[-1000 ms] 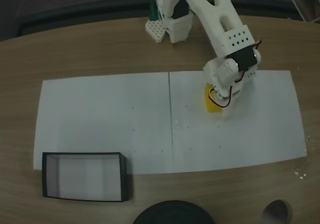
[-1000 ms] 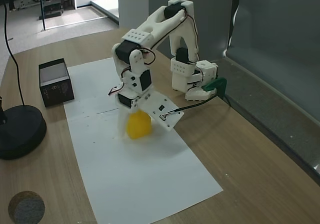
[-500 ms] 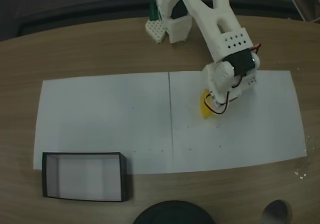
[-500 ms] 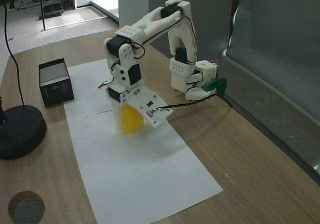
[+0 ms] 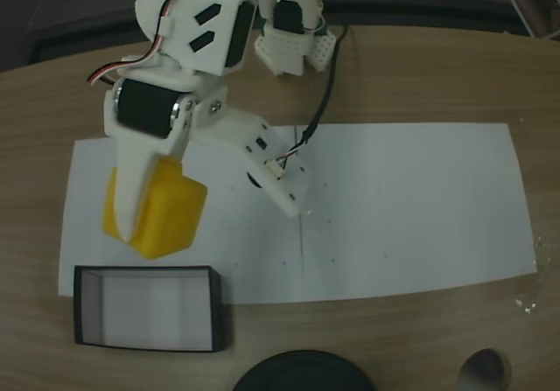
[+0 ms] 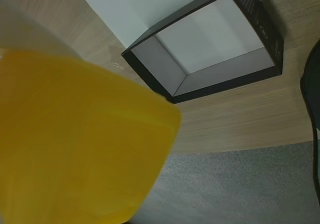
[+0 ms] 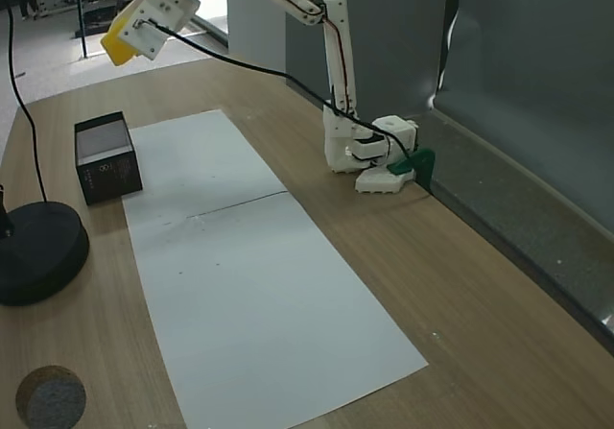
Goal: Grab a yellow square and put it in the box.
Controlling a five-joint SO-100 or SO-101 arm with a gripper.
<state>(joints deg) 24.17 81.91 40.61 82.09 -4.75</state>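
One yellow square (image 5: 162, 212), one box (image 5: 145, 308), so counting is easy. Roughly halfway done I'd say: the hand (image 5: 144, 203) is clamped on the cube and has it high above the worktop (image 7: 460, 285), close to the box but not over it as far as I can tell. What's left is lining up over that empty tray and letting go
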